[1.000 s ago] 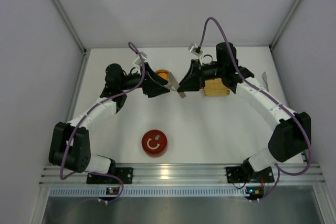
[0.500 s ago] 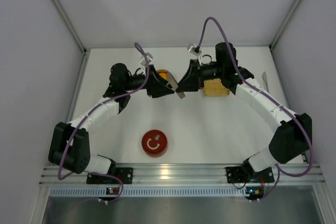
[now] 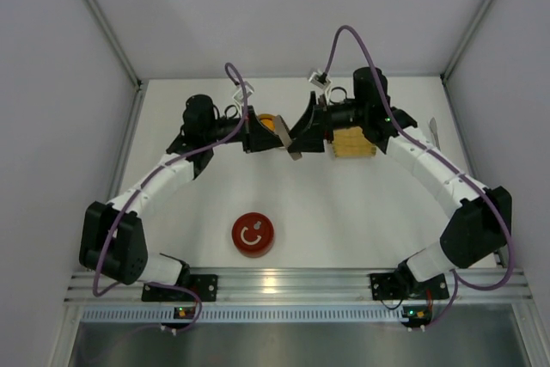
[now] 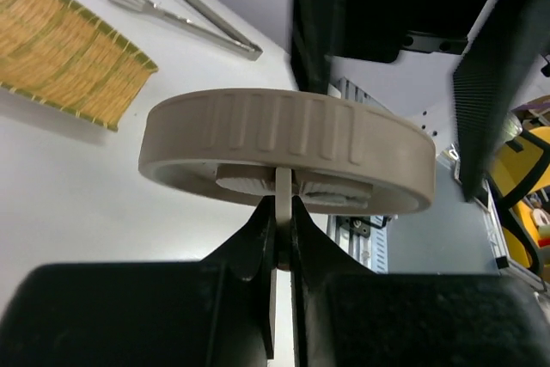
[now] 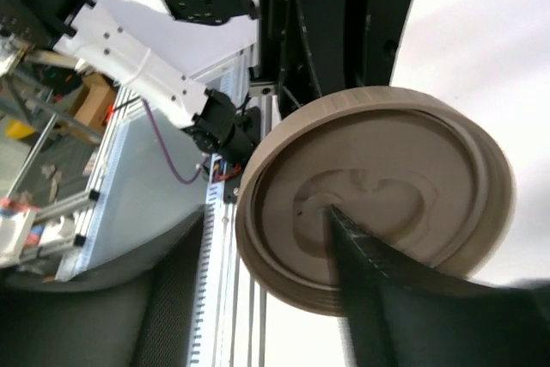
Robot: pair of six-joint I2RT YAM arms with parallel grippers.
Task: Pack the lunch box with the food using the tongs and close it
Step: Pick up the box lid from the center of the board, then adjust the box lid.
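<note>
A round taupe lid (image 4: 288,148) hangs edge-on between my two grippers, over the middle of the table (image 3: 296,148). My left gripper (image 4: 284,212) is shut on the thin tab at the lid's centre. My right gripper (image 5: 275,264) stands open. Its fingers (image 5: 387,290) spread to either side of the lid (image 5: 387,178) without pinching it. The orange lunch box (image 3: 268,121) sits just behind the left gripper (image 3: 273,137), partly hidden by it. The silver tongs (image 4: 185,8) lie on the table beyond the woven tray, near the right wall (image 3: 434,132). The food is hidden.
The woven yellow tray (image 3: 352,143) lies under the right arm; the part that shows in the left wrist view (image 4: 60,53) has nothing on it. A red round tin (image 3: 252,235) stands near the front, left of centre. White walls close in the table.
The left arm reached right to the lid and its gripper closed on the lid's tab. The right gripper, which held the lid, opened and let go.
</note>
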